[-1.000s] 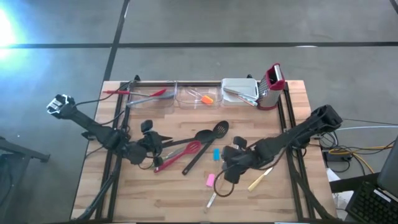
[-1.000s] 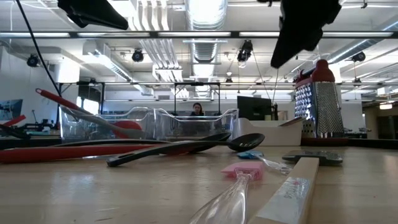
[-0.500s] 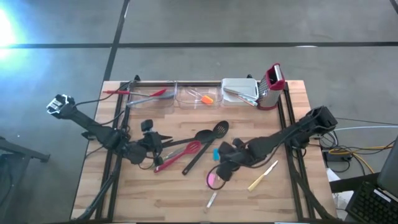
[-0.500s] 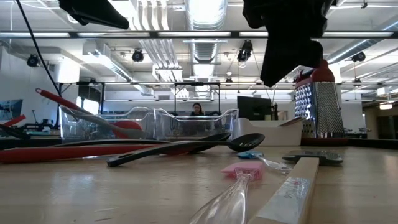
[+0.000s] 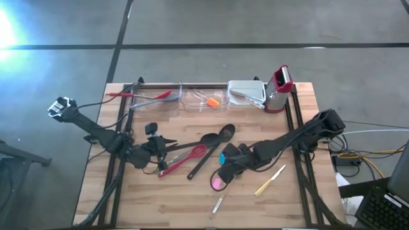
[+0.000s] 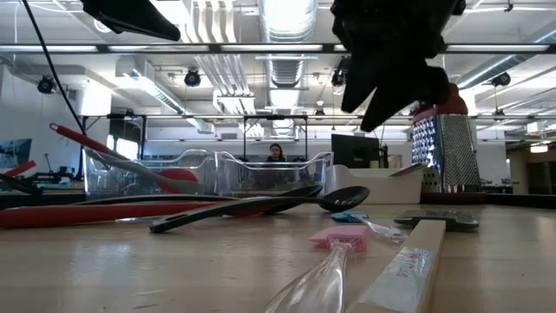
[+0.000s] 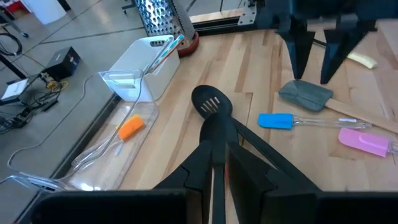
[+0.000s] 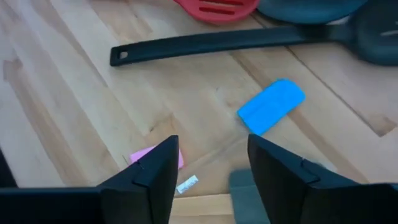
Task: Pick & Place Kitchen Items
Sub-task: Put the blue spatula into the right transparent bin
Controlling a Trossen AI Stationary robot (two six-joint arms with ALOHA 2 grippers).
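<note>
Three small scrapers lie mid-table: one blue, one pink, one grey. Near them lie two black utensils, a slotted spoon and a ladle, with one red slotted spoon and one pale-handled knife. The right gripper hangs just above the scrapers, fingers spread, holding nothing. The left gripper hovers over the red utensils, fingers slightly apart. Three tubs and one grater line the far edge.

Bare table at the near left; utensil clutter mid-table, tubs along the far edge
</note>
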